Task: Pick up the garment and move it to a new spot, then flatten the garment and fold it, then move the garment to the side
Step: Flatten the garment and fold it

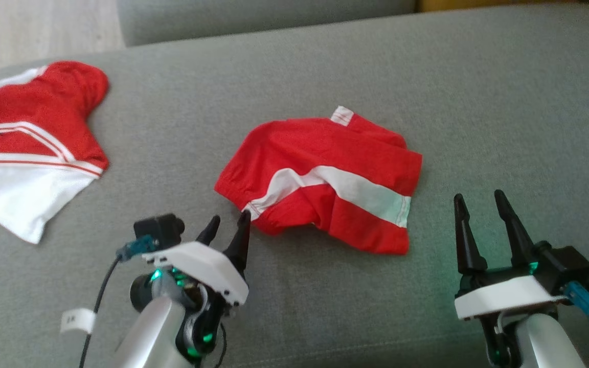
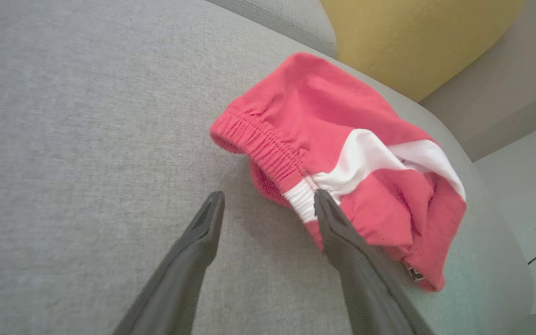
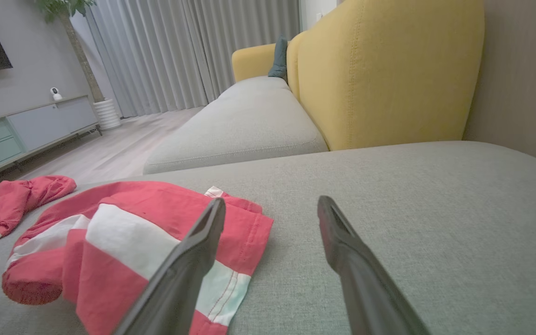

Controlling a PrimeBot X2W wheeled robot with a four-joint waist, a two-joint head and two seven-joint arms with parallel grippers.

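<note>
The garment (image 1: 325, 153) is a pair of red shorts with a white stripe, lying crumpled in the middle of the grey sofa cushion (image 1: 478, 102). My left gripper (image 1: 230, 217) is open at the shorts' near left corner. In the left wrist view the garment (image 2: 324, 107) shows its elastic waistband, and the left gripper (image 2: 269, 195) has one fingertip against the white waistband patch, with bare cushion between the fingers. My right gripper (image 1: 479, 197) stands open just right of the shorts, holding nothing. In the right wrist view the right gripper (image 3: 271, 201) has the garment (image 3: 156, 209) lying to its left.
A second red and white garment (image 1: 34, 148) lies at the cushion's far left, also seen in the right wrist view (image 3: 12, 200). A yellow sofa back (image 3: 379, 70) rises behind the cushion. Bare grey cushion stretches to the right and far side. Floor lies beyond the cushion's edges.
</note>
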